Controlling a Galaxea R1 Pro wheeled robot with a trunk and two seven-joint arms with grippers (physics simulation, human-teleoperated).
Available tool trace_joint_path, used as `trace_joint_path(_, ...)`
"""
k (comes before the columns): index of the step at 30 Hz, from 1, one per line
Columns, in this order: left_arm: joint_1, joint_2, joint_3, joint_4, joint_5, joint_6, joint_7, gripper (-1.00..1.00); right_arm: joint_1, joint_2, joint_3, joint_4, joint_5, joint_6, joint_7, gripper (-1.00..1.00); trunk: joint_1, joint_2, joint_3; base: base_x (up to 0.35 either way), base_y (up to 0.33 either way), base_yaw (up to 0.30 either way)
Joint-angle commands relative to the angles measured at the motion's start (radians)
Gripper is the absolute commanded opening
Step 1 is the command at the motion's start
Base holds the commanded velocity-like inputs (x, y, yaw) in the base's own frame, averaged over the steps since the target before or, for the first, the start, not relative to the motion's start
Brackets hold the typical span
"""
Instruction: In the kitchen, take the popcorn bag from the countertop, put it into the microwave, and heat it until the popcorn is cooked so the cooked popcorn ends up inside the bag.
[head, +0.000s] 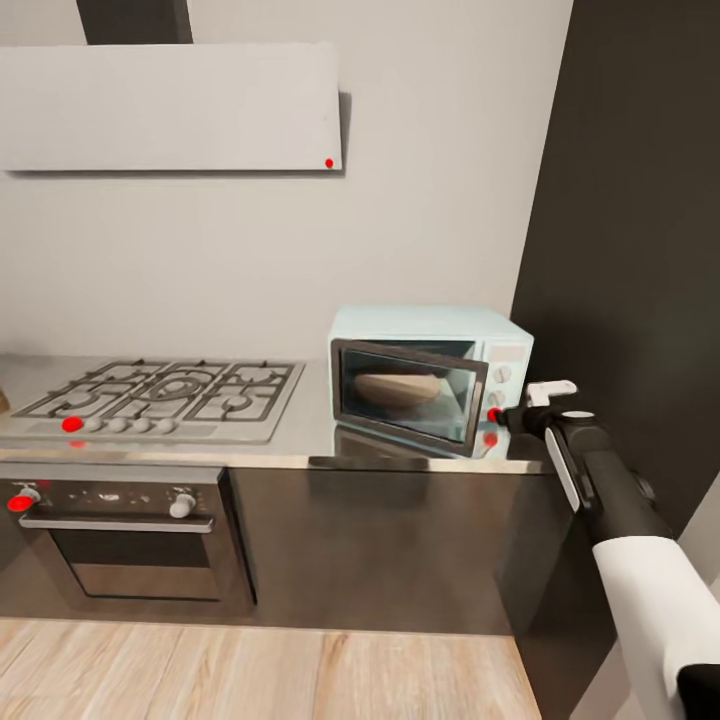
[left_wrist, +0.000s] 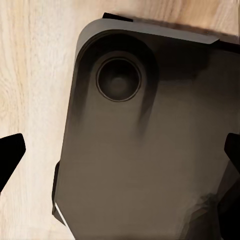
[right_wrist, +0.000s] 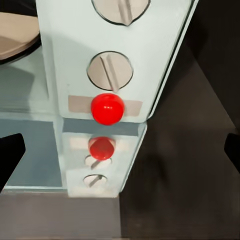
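Observation:
The pale mint-blue microwave (head: 430, 330) stands on the grey countertop (head: 300, 440), at its right end. Behind its dark glass door, which looks tilted slightly off the front, lies the tan popcorn bag (head: 398, 388); an edge of the bag (right_wrist: 15, 27) shows in the right wrist view. My right gripper (head: 506, 416) is open, right at the control panel's lower corner. The red button (right_wrist: 107, 108) sits just ahead between its spread fingers (right_wrist: 10, 156), below two grey knobs. My left gripper (left_wrist: 120, 155) is open over my own dark base (left_wrist: 145, 150).
A gas hob (head: 165, 392) with grey grates takes the counter's left half, over a built-in oven (head: 120, 535). A tall dark panel (head: 640, 250) rises right of the microwave, close to my right arm. A hood (head: 170, 105) hangs on the wall. The floor (head: 250, 675) is wood.

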Motion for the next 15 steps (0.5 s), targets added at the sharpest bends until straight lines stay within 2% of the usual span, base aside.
trace_joint_path(1,0.000,0.000,0.001,0.000,0.006,-0.002,0.000,1.00,-0.001,-0.001,-0.002,-0.001,0.010,0.004,0.010,1.00,0.000,0.000,-0.001,0.238,0.000,0.000)
trace_joint_path(6,0.000,0.000,0.001,0.000,0.006,-0.002,0.001,1.00,-0.001,-0.001,-0.002,-0.002,0.009,0.004,0.015,1.00,0.000,0.000,-0.001,0.205,0.000,0.000)
trace_joint_path(11,0.000,0.000,0.001,0.000,0.007,-0.002,0.001,1.00,-0.001,0.002,-0.002,-0.001,-0.003,0.006,0.034,1.00,0.000,0.000,-0.001,0.027,0.000,0.000)
trace_joint_path(15,0.000,0.000,0.001,0.000,0.007,-0.002,0.001,1.00,-0.001,0.004,-0.002,0.005,-0.005,0.005,0.156,1.00,0.000,0.000,-0.001,0.002,0.000,0.000)
